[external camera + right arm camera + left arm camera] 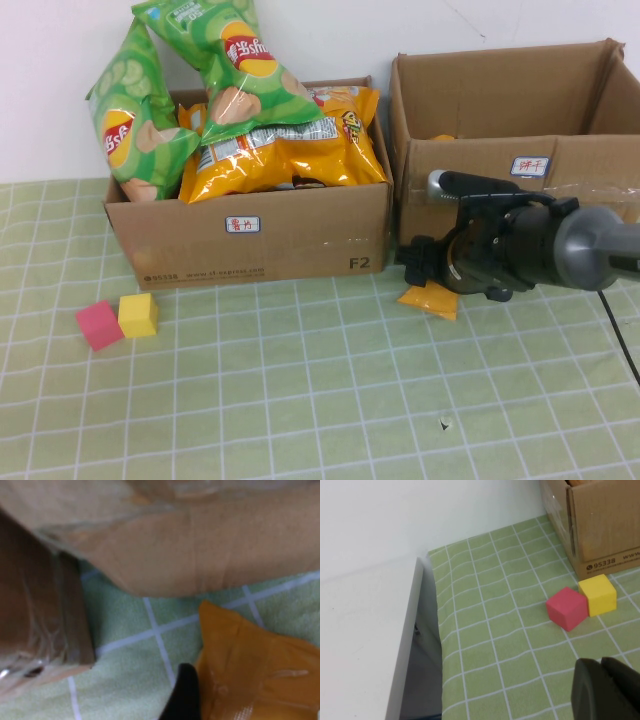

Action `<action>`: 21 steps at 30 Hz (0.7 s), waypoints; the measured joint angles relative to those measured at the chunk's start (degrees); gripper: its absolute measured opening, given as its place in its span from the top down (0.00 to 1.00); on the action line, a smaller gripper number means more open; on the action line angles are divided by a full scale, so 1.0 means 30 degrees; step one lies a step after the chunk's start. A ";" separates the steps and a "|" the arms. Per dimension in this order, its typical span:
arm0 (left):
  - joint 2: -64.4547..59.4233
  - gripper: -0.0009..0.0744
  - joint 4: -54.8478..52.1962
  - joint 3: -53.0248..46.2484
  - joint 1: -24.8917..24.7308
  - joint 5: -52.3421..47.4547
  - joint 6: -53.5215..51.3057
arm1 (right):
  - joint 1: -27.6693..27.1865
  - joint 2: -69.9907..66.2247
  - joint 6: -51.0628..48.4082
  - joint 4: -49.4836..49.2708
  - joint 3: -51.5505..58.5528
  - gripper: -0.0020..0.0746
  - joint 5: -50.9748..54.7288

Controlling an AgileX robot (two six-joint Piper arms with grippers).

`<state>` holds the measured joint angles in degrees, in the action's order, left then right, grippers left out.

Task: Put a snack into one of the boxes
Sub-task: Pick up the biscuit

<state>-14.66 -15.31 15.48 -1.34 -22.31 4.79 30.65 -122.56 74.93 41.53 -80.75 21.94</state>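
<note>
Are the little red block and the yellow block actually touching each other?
Touching. The left wrist view shows the red block pressed against the yellow block, with no green cloth visible between them.

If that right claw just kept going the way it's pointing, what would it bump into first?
The right gripper points down and toward the robot's left, low over the table beside the orange packet. Going straight on, it would probably meet the orange packet first, though depth is uncertain. The left gripper hovers high above the table.

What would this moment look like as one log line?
right tool: low at orange snack packet, before right box | left tool: parked high above table
</note>
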 joint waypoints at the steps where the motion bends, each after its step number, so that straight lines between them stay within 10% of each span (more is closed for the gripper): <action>1: 0.0000 0.99 0.0000 0.0000 0.0000 0.0000 0.0000 | 0.0000 0.0000 0.0000 0.0000 0.0000 0.19 0.0000; 21: 0.0000 0.99 0.0000 0.0000 0.0000 0.0000 0.0000 | 0.0201 -0.0378 -0.2805 -0.1166 -0.0006 0.27 0.0075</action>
<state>-14.66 -15.31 15.48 -1.34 -22.31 4.79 31.26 -123.70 66.52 38.03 -80.77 22.17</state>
